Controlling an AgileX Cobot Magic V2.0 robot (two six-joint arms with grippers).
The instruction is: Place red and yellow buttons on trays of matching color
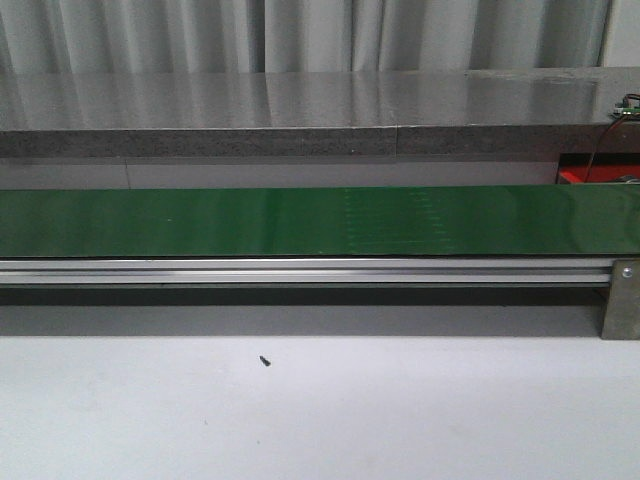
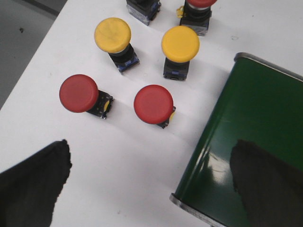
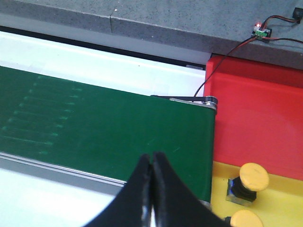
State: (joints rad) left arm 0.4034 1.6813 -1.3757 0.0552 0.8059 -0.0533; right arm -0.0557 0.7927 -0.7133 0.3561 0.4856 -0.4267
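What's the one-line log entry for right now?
left gripper: open, above red buttons | right gripper: shut, empty, over belt | yellow tray: two yellow buttons | red tray: empty where visible

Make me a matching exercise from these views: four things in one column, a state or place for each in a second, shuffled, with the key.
1. left gripper
2. right gripper
3. red tray
4. yellow tray

A. holds yellow buttons
B. open, over the white surface near loose buttons
C. no buttons on its visible part
D. shut, above the green belt

Pairs: 1-B, 2-D, 3-C, 4-A
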